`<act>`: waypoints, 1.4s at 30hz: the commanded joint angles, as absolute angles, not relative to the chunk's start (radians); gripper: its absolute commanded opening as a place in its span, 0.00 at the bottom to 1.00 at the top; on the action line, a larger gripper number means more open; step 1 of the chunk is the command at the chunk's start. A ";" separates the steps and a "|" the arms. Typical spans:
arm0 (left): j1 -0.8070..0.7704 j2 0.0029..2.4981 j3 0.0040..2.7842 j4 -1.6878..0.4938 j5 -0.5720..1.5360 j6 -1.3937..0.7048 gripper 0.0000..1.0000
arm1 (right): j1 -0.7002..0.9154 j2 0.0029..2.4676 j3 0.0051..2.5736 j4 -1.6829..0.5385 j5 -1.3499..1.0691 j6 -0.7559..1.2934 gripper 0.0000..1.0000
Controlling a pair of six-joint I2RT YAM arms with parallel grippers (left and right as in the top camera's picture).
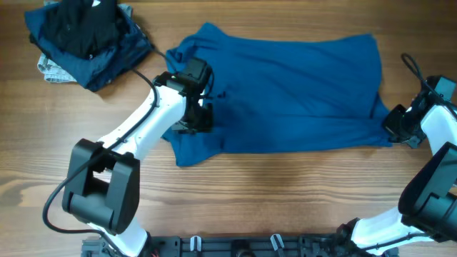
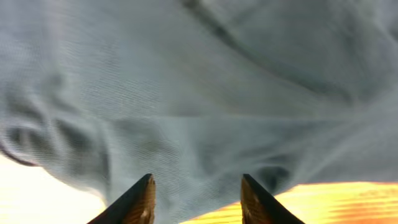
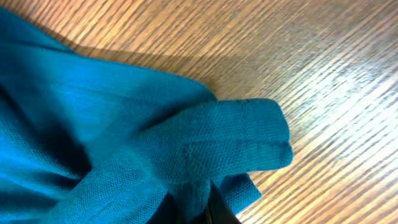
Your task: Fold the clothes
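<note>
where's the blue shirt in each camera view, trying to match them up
Overhead: the shirt lies spread across the middle of the frame.
Left wrist: the shirt fills nearly the whole frame, washed out to grey-blue.
Right wrist: the shirt covers the left and bottom, one bunched corner poking right.
Shared landmark: the wooden table, bare at lower right in the left wrist view and upper right in the right wrist view.
</note>
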State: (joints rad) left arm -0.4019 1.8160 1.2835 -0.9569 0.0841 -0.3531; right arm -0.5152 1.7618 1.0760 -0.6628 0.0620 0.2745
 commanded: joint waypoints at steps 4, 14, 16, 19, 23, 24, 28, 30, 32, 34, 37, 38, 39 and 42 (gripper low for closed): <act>-0.361 1.841 1.277 -0.954 0.090 -0.348 0.39 | -0.516 1.776 1.098 -0.667 0.112 0.290 0.08; -0.366 1.929 1.276 -0.912 0.167 -0.349 0.05 | -0.516 1.776 1.098 -0.674 0.089 0.290 0.08; -0.359 1.955 1.276 -0.909 0.167 -0.349 0.05 | -0.516 1.776 1.098 -0.675 0.089 0.291 0.08; -0.340 1.997 1.276 -0.910 0.163 -0.353 0.04 | -0.516 1.776 1.098 -0.675 0.089 0.290 0.06; -0.306 2.005 1.276 -0.921 0.118 -0.357 0.04 | -0.516 1.776 1.098 -0.675 0.107 0.291 0.04; -0.296 2.005 1.276 -0.929 0.093 -0.365 0.04 | -0.516 1.776 1.100 -0.675 0.121 0.291 0.04; -0.239 2.005 1.276 -0.950 0.043 -0.374 0.05 | -0.516 1.776 1.114 -0.674 0.128 0.292 0.04; -0.209 2.005 1.276 -0.950 0.030 -0.375 0.04 | -0.516 1.776 1.116 -0.671 0.128 0.297 0.05; -0.181 2.005 1.276 -0.951 -0.015 -0.375 0.04 | -0.516 1.776 1.116 -0.664 0.128 0.297 0.05; -0.161 2.005 1.276 -0.951 -0.032 -0.375 0.04 | -0.516 1.776 1.116 -0.662 0.128 0.294 0.04; -0.125 2.005 1.276 -0.954 -0.035 -0.375 0.04 | -0.516 1.776 1.116 -0.658 0.129 0.289 0.05; -0.117 2.005 1.276 -0.958 -0.041 -0.375 0.04 | -0.516 1.776 1.116 -0.656 0.133 0.289 0.05; -0.111 2.005 1.276 -0.962 -0.048 -0.375 0.04 | -0.516 1.776 1.116 -0.655 0.135 0.289 0.05; -0.077 2.003 1.276 -0.993 -0.051 -0.375 0.04 | -0.516 1.776 1.120 -0.653 0.135 0.288 0.06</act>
